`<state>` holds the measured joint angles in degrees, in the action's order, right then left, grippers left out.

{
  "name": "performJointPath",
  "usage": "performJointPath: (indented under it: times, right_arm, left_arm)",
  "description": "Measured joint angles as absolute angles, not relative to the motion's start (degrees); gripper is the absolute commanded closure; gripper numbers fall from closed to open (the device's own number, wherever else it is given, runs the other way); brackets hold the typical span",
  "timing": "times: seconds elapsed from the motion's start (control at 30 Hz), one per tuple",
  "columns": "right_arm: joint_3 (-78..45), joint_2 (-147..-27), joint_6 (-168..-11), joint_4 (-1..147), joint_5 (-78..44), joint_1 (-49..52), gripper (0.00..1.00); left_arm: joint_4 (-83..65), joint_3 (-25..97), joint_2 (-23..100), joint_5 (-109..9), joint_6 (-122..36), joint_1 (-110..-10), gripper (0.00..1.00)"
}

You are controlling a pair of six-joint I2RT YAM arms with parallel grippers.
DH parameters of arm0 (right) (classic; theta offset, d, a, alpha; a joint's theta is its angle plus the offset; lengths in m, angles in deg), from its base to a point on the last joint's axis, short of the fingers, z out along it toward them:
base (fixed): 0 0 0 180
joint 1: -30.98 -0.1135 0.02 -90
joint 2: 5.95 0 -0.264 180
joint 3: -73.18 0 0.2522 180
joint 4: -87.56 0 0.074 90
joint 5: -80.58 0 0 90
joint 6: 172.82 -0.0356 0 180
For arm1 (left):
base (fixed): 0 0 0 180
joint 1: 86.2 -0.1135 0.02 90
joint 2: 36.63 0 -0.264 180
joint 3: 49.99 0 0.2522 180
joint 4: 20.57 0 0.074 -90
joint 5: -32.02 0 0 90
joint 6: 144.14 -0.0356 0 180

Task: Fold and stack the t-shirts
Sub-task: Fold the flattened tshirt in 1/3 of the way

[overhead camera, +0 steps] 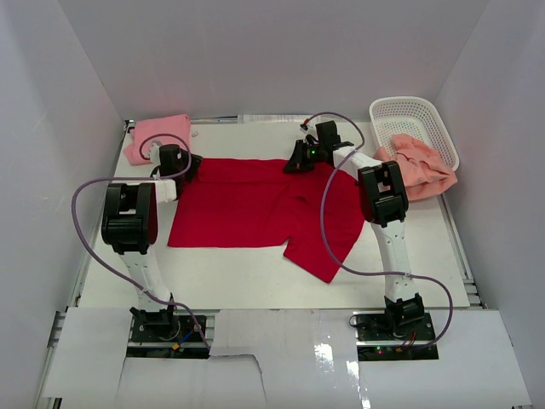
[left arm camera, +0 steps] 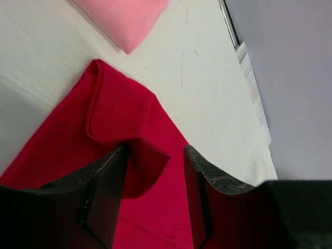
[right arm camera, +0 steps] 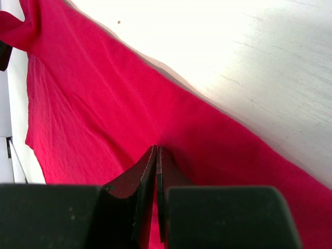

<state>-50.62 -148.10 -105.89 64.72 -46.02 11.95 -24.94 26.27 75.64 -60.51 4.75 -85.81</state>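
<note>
The bright red t-shirt (overhead camera: 255, 204) lies spread across the middle of the table, one sleeve trailing toward the front right. My left gripper (overhead camera: 189, 166) is open at its back left corner. In the left wrist view a folded flap of the red shirt (left arm camera: 119, 109) lies between its spread fingers (left arm camera: 155, 155). My right gripper (overhead camera: 298, 158) is shut on the red shirt's back edge. The cloth (right arm camera: 104, 93) puckers at its closed tips (right arm camera: 157, 150). The light pink shirt (overhead camera: 157, 136) lies folded at the back left and also shows in the left wrist view (left arm camera: 127, 21). The salmon-peach shirt (overhead camera: 421, 166) hangs crumpled out of the basket.
A white lattice basket (overhead camera: 413, 115) stands at the back right corner. White walls enclose the table on three sides. Bare white table (overhead camera: 255, 285) lies in front of the red shirt. Purple cables loop beside both arms.
</note>
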Motion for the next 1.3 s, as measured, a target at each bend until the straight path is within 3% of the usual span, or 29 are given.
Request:
performJointPath:
  times: [0.5, 0.57, 0.63, 0.67, 1.0, 1.03, 1.2, 1.3]
  right_arm:
    - [-50.6, -148.1, -105.6, 64.5, -46.3, 12.2, 0.91]
    - [-50.6, -148.1, -105.5, 64.5, -46.3, 12.2, 0.91]
    - [-50.6, -148.1, -105.3, 64.5, -46.5, 12.2, 0.91]
    - [-50.6, -148.1, -105.2, 64.5, -46.5, 12.2, 0.91]
    - [-50.6, -148.1, -104.9, 64.5, -46.8, 12.3, 0.91]
    - [-50.6, -148.1, -104.9, 64.5, -46.8, 12.3, 0.91]
    - [-50.6, -148.1, -104.8, 64.3, -47.0, 12.7, 0.91]
    - [-50.6, -148.1, -104.8, 64.3, -47.1, 12.9, 0.90]
  left_arm:
    - [-25.8, 21.2, 74.8, -61.3, 4.7, -85.1, 0.43]
    - [-25.7, 21.0, 74.6, -62.0, 4.4, -85.1, 0.47]
    - [-25.7, 20.8, 74.4, -62.7, 4.1, -85.1, 0.60]
    - [-25.6, 20.8, 74.4, -63.1, 3.7, -85.1, 0.61]
    - [-25.2, 21.0, 74.4, -65.1, 1.8, -85.7, 0.60]
    - [-25.0, 21.2, 74.4, -65.1, 1.7, -85.8, 0.61]
    - [-24.7, 22.8, 74.4, -66.0, -0.1, -86.0, 0.97]
    - [-24.3, 24.1, 74.4, -66.6, -2.1, -86.0, 1.00]
